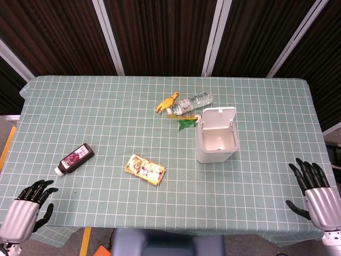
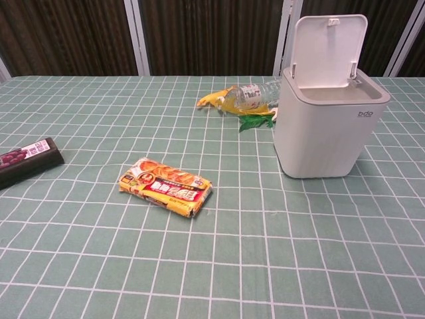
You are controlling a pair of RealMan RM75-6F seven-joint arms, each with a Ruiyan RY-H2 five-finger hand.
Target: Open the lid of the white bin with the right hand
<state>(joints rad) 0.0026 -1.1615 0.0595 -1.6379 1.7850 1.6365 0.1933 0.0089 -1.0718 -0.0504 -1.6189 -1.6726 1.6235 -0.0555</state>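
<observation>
**K:** Since the lid [image 2: 329, 50] already stands upright off the back hinge, the white bin [image 1: 216, 143] reads as open. It sits right of centre on the checked tablecloth [image 1: 106, 106], mouth bare, nothing visible inside from the head view.

**M:** Hands?

**K:** The right hand [image 1: 314, 196] is at the near right table edge, well apart from the bin, fingers spread, holding nothing. The left hand [image 1: 25, 210] is at the near left corner, fingers apart, also empty. Neither shows in the chest view.

**M:** How does the lid handle, if it needed another go?

**K:** Judgement only: thin rigid plastic, light, smooth, so a bit slippery. The bin body looks light too and could skate on the cloth if pushed sideways. Best contact is the lid's free front edge, lifted from under or pushed at the small tab near its top, force directed up and back about the hinge. No hard squeeze, the hinge arms look slim.

**M:** Clutter near it?

**K:** A clear water bottle [image 2: 255, 93] lies just behind-left of the bin, with a yellow rubber chicken toy [image 1: 167, 101] beside it and a green leafy bit [image 2: 254, 122] close by the bin's base. A snack packet [image 2: 167, 187] and a dark bottle [image 1: 75, 158] lie well apart to the left.

**M:** Task status?

**K:** Looks done; lid holds open unaided.
</observation>
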